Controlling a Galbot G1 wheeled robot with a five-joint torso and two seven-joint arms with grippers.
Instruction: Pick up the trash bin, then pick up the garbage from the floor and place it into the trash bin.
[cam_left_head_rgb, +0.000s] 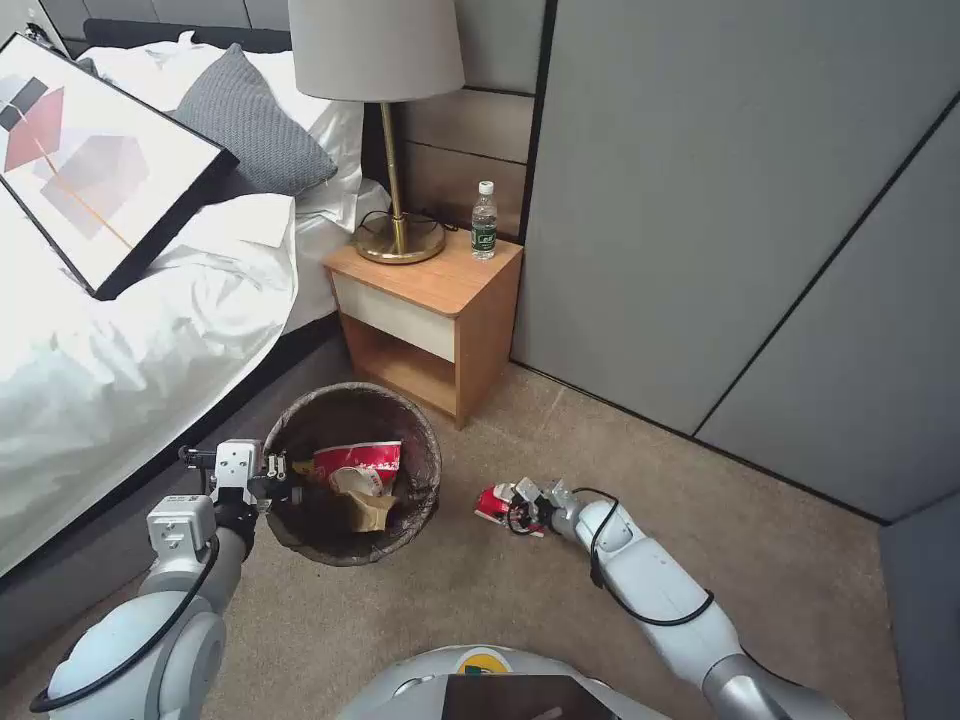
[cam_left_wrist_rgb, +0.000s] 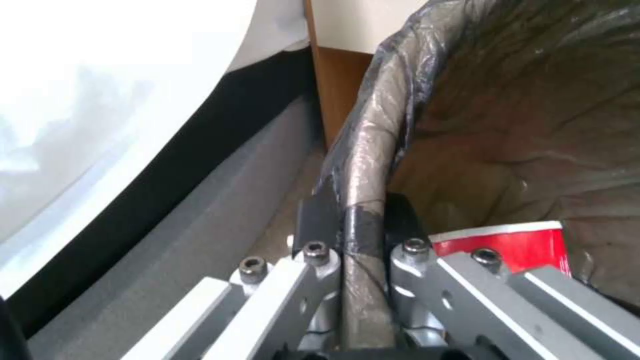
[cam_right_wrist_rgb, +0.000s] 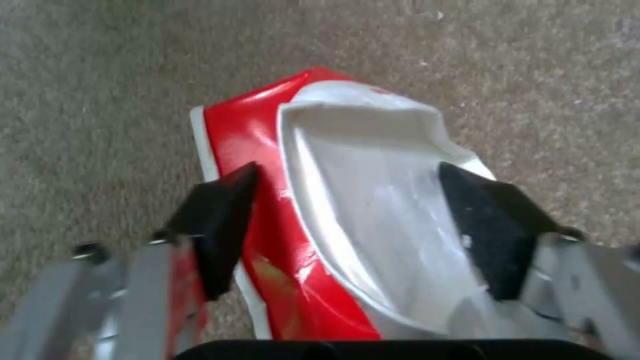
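Bottle on the nightstand (cam_left_head_rgb: 484, 220): green label with white lettering, too small to read.
Red-and-white packet in the trash bin (cam_left_head_rgb: 357, 462): print unreadable.
Red-and-white packet on the floor (cam_right_wrist_rgb: 347, 210): no legible text.
Framed picture on the bed (cam_left_head_rgb: 95, 160): shapes only, no words.

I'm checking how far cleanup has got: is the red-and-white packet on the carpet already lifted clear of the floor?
No: the red-and-white packet lies on the carpet between the right gripper's open fingers.
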